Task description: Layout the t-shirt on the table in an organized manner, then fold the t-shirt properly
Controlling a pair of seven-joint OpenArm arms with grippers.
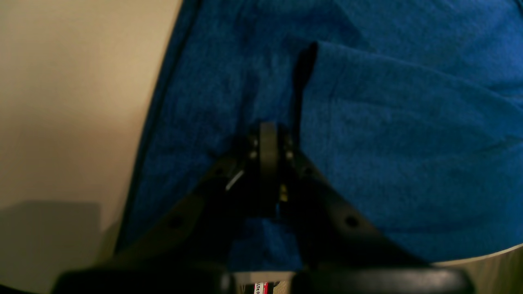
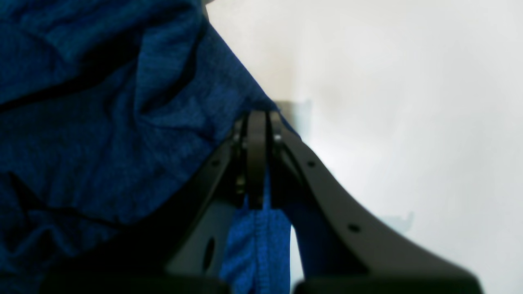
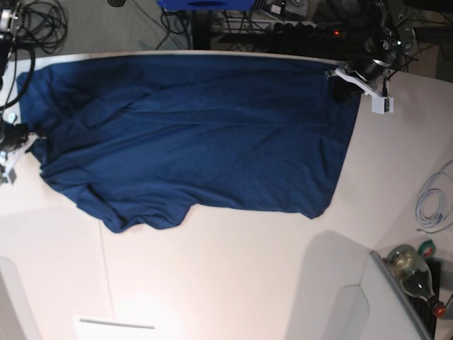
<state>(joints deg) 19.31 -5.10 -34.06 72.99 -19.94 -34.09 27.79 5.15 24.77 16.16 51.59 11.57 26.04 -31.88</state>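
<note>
Layout nearly done, folding not begun: only the right gripper pinches the t-shirt, at one end.

The navy t-shirt [image 3: 191, 134] lies spread over the far half of the white table [image 3: 248, 283], mostly flat, though I judge it not yet tidy: ridges run across its middle and its near hem bunches at one corner, so smoothing and every fold remain. The left gripper [image 1: 267, 134] is shut and empty above the shirt's far corner, by the table's curved edge; the right gripper [image 2: 256, 122] is closed on a pinch of fabric at the shirt's opposite end, a strip of it hanging between the jaws. The only container, a glass bottle [image 3: 410, 269], lies off the table's near corner, well apart from the shirt; its contents cannot be made out.
</note>
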